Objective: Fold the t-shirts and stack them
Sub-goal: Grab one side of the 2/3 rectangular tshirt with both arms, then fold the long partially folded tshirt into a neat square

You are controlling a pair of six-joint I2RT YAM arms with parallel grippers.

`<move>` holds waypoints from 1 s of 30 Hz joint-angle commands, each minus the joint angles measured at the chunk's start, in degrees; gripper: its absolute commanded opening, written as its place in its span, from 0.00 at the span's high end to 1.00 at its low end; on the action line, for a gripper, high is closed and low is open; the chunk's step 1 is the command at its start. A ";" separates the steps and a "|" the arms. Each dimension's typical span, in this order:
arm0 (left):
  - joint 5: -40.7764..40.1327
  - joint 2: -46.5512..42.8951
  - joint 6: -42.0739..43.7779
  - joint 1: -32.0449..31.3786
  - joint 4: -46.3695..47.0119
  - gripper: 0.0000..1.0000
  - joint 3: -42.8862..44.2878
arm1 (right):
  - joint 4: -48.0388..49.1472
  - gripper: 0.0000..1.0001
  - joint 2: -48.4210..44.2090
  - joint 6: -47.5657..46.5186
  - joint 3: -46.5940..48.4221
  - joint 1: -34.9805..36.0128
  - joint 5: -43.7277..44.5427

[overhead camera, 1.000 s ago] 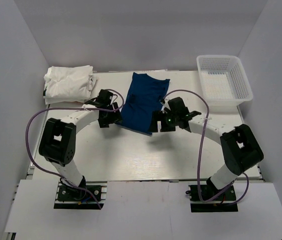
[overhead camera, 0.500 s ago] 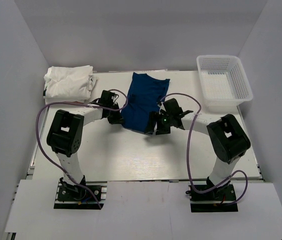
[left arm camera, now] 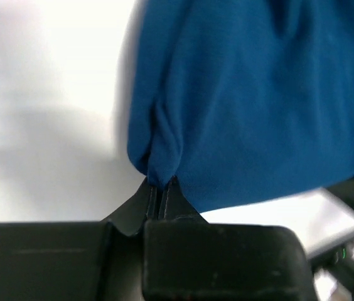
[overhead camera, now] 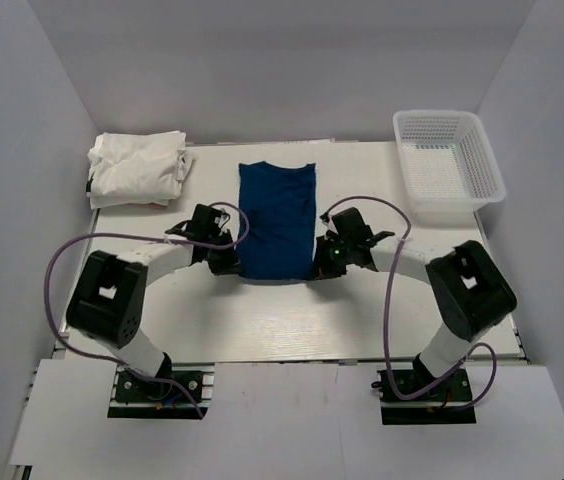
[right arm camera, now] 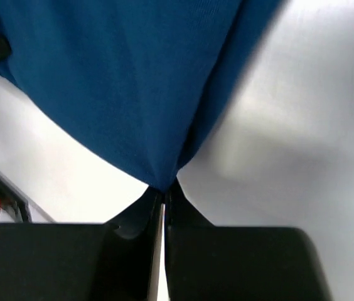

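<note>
My left gripper (left arm camera: 161, 190) and right gripper (right arm camera: 163, 188) each pinch a near corner of the navy t-shirt (overhead camera: 278, 215). Uneven pulling could skew it, or the cloth could slip free.

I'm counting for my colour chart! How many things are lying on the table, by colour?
blue t-shirt: 1
pile of white folded shirts: 1 (shirts inside cannot be counted)
white mesh basket: 1
Total: 3

both end effectors (left arm camera: 161, 189) (right arm camera: 164, 190) tightly closed
</note>
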 commanded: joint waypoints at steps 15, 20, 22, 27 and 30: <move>8.09 -40.52 -6.39 -2.38 -25.79 1.00 1.24 | -26.73 1.00 -40.54 -4.95 1.04 2.29 -1.59; 3.26 -36.04 -7.10 -2.38 -24.47 1.00 5.19 | -25.94 1.00 -35.54 -6.18 4.82 2.12 1.93; -0.78 -32.87 -7.80 -1.85 -25.27 1.00 7.65 | -25.07 1.00 -32.12 -6.36 6.76 2.03 2.11; -5.71 -25.58 -7.80 -1.33 -22.20 1.00 12.31 | -23.30 1.00 -26.83 -6.35 10.36 0.27 5.18; -8.08 -19.96 -7.80 -1.33 -22.19 1.00 15.91 | -21.99 1.00 -22.53 -6.09 11.51 -0.87 3.69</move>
